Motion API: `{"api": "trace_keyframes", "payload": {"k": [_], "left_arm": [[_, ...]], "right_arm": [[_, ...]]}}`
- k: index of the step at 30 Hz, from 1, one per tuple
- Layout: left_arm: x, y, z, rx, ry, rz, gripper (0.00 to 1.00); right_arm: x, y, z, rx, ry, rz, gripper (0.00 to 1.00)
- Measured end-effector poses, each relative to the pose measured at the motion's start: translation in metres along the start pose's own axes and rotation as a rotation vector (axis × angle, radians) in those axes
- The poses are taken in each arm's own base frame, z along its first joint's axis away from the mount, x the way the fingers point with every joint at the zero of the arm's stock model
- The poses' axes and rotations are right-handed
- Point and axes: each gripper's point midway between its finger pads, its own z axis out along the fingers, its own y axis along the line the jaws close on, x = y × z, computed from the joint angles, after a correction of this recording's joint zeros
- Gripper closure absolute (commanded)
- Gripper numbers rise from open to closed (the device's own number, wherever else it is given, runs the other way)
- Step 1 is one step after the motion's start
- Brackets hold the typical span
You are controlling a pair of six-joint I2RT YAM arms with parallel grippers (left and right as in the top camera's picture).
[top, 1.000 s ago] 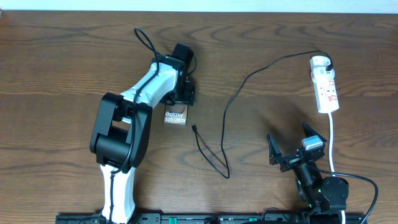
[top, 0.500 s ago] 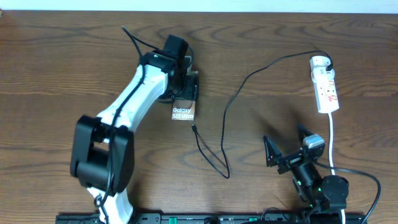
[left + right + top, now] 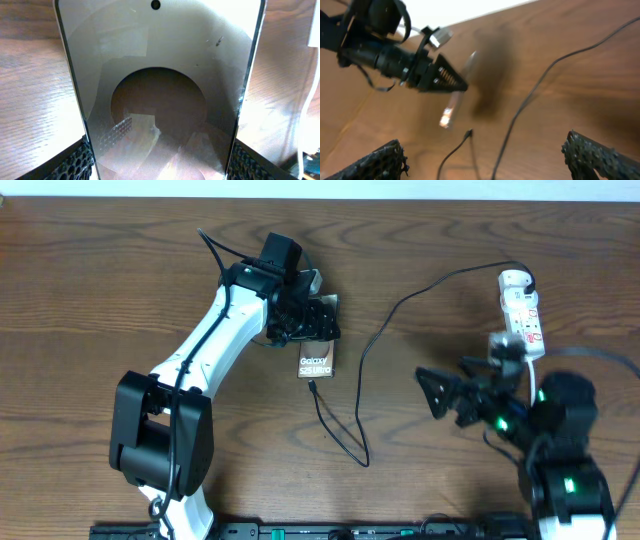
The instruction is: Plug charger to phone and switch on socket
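- The left claw point(image 3: 312, 332) is pinching the phone point(image 3: 316, 365) by its two long edges, out in the middle of the bench point(image 3: 90, 280).
- In the left wrist view the phone point(image 3: 160, 90) fills the frame between the meshed pads point(image 3: 75, 162), with the pads tight against its sides. Its glossy face is turned to the camera, and a small round hole sits at the far end.
- From overhead, the end of the phone that juts past the claw shows white "Galaxy S25 Ultra" lettering.
- In the right wrist view the phone point(image 3: 454, 107) seems to hang tilted above the bench with a dark shadow beside it, though that picture is too blurred to be sure.
- The charger point(image 3: 362, 365) lies loose on the bench. It runs from the socket point(image 3: 522, 310) in a wide arc, loops towards the near edge and turns back up.
- Its tiny connector point(image 3: 312, 386) lies just beside the near end of the phone, not plugged in.
- The socket lies at the far right of the bench, with a black plug in its far end.
- The right claw point(image 3: 448, 385) is spread wide with nothing between its fingers. It is near the socket and well apart from the phone.
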Motion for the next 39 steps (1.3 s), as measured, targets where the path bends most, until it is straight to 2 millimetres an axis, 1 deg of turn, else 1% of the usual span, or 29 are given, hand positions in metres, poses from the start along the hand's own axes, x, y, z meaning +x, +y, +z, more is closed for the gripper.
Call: {"api": "trace_keyframes", "payload": {"k": [1,2,6,9,12,15,18,21,25,27,30,31,32,33,35,39], "left_arm": [[0.0,-0.001,0.0,0.005,0.002,-0.006,0.32],[0.0,-0.002,0.0,0.01,0.003,-0.009,0.32],[0.002,-0.006,0.001,0.027,0.01,-0.01,0.32],[0.004,-0.01,0.002,0.032,0.016,0.0,0.32],[0.007,-0.018,0.006,0.04,0.022,0.02,0.32],[0.01,-0.026,0.009,0.045,0.029,0.039,0.32],[0.014,-0.031,0.011,0.05,0.038,0.052,0.32],[0.016,-0.034,0.013,0.051,0.042,0.06,0.32],[0.017,-0.037,0.014,0.052,0.046,0.066,0.32],[0.018,-0.037,0.014,0.052,0.047,0.067,0.32],[0.018,-0.037,0.014,0.052,0.047,0.068,0.32],[0.018,-0.037,0.014,0.052,0.047,0.067,0.32],[0.017,-0.037,0.014,0.052,0.045,0.066,0.32],[0.017,-0.038,0.014,0.053,0.044,0.065,0.32],[0.016,-0.037,0.014,0.053,0.042,0.057,0.32],[0.016,-0.037,0.014,0.053,0.042,0.05,0.32]], "right_arm": [[0.003,0.0,0.008,-0.031,0.03,0.013,0.19],[0.008,-0.001,0.016,-0.058,0.066,0.035,0.22],[0.023,-0.003,0.046,-0.123,0.168,0.098,0.23],[0.033,0.0,0.068,-0.158,0.217,0.122,0.23],[0.043,0.01,0.091,-0.199,0.259,0.134,0.24],[0.054,0.018,0.108,-0.217,0.293,0.151,0.26],[0.063,0.026,0.123,-0.225,0.309,0.161,0.26],[0.075,0.032,0.136,-0.199,0.327,0.169,0.26],[0.086,0.03,0.15,-0.132,0.328,0.176,0.29],[0.086,0.028,0.154,-0.105,0.31,0.172,0.31],[0.079,0.025,0.158,-0.069,0.266,0.163,0.34],[0.078,0.025,0.159,-0.063,0.256,0.158,0.37],[0.076,0.024,0.16,-0.054,0.244,0.155,0.43],[0.076,0.024,0.16,-0.051,0.24,0.153,0.45],[0.073,0.025,0.161,-0.052,0.227,0.15,0.53],[0.073,0.025,0.161,-0.048,0.224,0.156,0.57]]}}
